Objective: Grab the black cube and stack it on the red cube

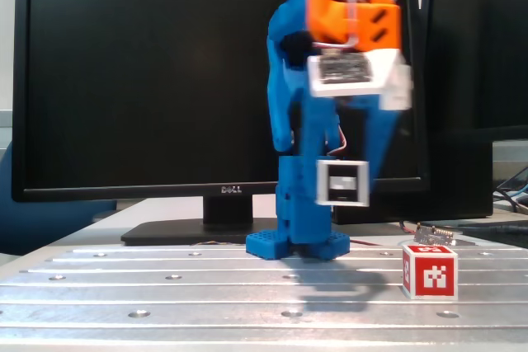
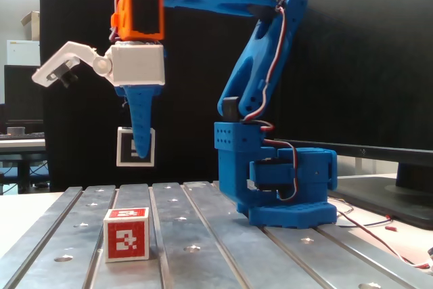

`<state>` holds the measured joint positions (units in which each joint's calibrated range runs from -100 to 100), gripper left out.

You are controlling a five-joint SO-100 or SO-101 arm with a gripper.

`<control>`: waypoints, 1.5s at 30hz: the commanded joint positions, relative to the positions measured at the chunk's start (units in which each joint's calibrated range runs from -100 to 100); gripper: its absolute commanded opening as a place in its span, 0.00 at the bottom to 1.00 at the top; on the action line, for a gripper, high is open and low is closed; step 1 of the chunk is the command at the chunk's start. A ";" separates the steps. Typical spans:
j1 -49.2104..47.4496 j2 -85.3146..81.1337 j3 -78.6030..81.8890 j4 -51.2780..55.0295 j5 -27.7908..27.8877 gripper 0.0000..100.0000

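The black cube (image 1: 342, 183) hangs in the air, gripped between the blue fingers of my gripper (image 1: 341, 177). It shows as a white-edged black-marked face in both fixed views (image 2: 126, 148). My gripper (image 2: 141, 151) points straight down and is shut on it. The red cube (image 1: 430, 271) sits on the metal table. In one fixed view the held cube is well above and to the left of it. In the other, the red cube (image 2: 127, 233) lies almost directly below the held cube, with a clear gap between them.
The arm's blue base (image 2: 284, 187) stands on the slotted aluminium table (image 1: 165, 286). A Dell monitor (image 1: 140, 80) stands behind it. Wires (image 2: 379, 231) trail from the base. A small metal part (image 1: 436, 234) lies behind the red cube.
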<state>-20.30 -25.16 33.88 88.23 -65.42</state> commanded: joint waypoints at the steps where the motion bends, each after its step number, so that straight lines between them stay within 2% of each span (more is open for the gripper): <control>1: -6.47 -1.57 0.81 -3.10 -5.60 0.14; 6: -12.30 3.10 -0.27 -4.30 -10.39 0.14; 16: -15.18 11.54 -10.67 -2.16 -12.65 0.14; 26: -15.47 16.22 -11.04 -6.78 -12.86 0.15; 45: -14.29 19.23 -10.31 -9.35 -12.65 0.14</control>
<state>-35.26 -6.47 25.27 79.20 -78.12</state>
